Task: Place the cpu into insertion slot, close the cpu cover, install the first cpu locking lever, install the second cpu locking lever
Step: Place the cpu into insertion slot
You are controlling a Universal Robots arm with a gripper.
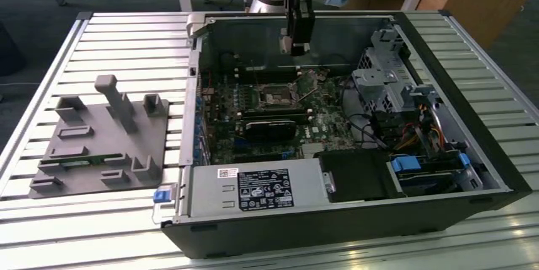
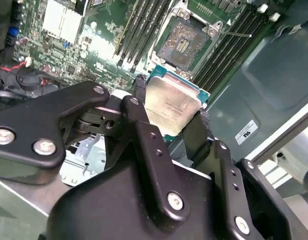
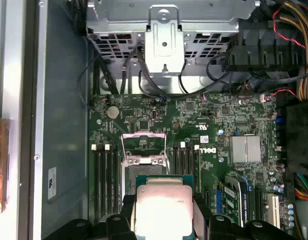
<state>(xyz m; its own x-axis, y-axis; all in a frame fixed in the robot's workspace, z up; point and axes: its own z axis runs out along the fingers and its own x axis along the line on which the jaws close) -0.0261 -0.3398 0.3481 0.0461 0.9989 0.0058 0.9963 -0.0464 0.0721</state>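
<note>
Placement step: cpu (image 2: 171, 106) held clear of insertion slot (image 2: 186, 47)
Gripper (image 1: 296, 46) clamped on chip edges; cpu cover (image 3: 143, 142) apparently open; seating needs square alignment

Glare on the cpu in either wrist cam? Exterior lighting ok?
First wrist view: cpu lid blown out near white. Second wrist view: cpu only mildly shiny, but a washed-out hotspot on the motherboard. Exterior view: even light, dim around the insertion slot.

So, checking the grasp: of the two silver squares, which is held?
The cpu, smooth and green-edged, between the fingers; the ribbed heatsink sits on the board.
</note>
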